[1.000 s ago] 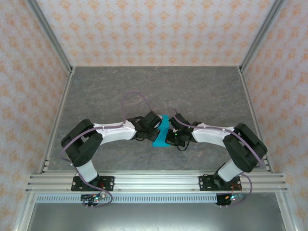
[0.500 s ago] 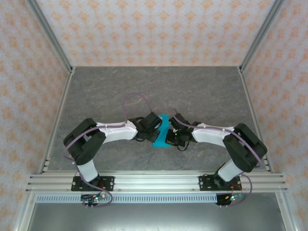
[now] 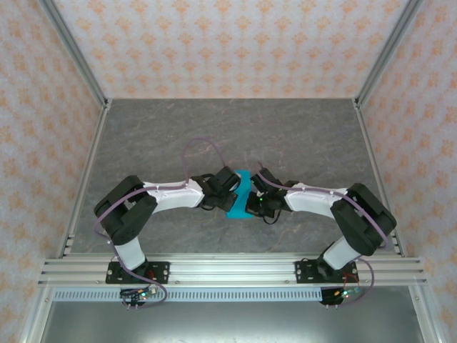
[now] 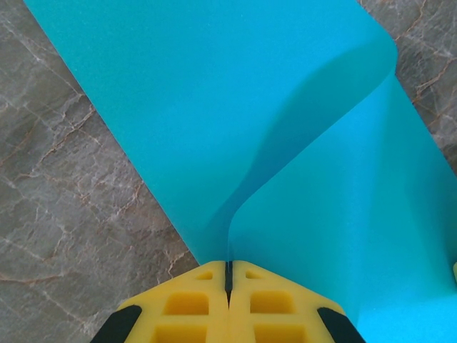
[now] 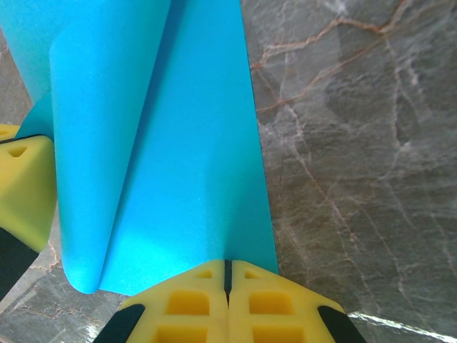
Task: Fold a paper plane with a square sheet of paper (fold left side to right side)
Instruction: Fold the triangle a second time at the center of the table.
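The square sheet of paper (image 3: 241, 193) is bright cyan and lies mid-table, bent over on itself between the two wrists. In the left wrist view the paper (image 4: 214, 107) rises in a curl, and its thin raised edge runs straight into the slit of my left gripper (image 4: 228, 266), which is shut on it. In the right wrist view the paper (image 5: 193, 157) lies flat with a rolled flap at the left. My right gripper (image 5: 228, 263) is shut, its tips at the sheet's near edge. A yellow left finger (image 5: 21, 186) shows beside the flap.
The grey marbled tabletop (image 3: 228, 132) is walled by patterned panels with metal posts at the corners. An aluminium rail (image 3: 228, 271) carries both arm bases at the near edge. A purple cable (image 3: 203, 146) loops above the left wrist.
The left arm's elbow has shifted slightly to the right. The paper and both shut grippers stay where they were.
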You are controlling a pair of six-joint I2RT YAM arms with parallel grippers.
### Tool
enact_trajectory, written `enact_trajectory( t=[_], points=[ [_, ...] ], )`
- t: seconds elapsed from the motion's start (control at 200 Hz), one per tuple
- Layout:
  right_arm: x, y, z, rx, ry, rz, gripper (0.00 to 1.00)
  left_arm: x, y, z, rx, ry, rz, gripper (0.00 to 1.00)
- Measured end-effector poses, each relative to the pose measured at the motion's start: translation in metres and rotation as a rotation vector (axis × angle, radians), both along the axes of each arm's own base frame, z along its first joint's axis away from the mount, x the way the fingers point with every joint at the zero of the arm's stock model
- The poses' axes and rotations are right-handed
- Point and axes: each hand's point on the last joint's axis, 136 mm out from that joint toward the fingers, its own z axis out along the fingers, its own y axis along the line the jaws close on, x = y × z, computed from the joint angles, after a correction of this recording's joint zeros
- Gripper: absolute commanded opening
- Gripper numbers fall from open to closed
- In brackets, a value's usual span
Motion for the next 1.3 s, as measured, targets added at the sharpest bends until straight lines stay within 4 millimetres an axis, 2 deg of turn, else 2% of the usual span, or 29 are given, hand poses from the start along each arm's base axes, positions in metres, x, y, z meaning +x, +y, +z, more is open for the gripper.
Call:
enact_trajectory(
  t=[0.851, 1.301],
  points=[
    [0.0001, 0.0001, 0.0002, 0.0, 0.0, 0.0, 0.0, 0.0041, -0.0014, 0.0034, -0.003, -0.017, 0.005, 0.0],
    [0.0, 0.0001, 0.0002, 0.0, 0.0, 0.0, 0.0, 0.0052, -0.0025, -0.0021, 0.0, -0.015, 0.005, 0.0]
  ],
)
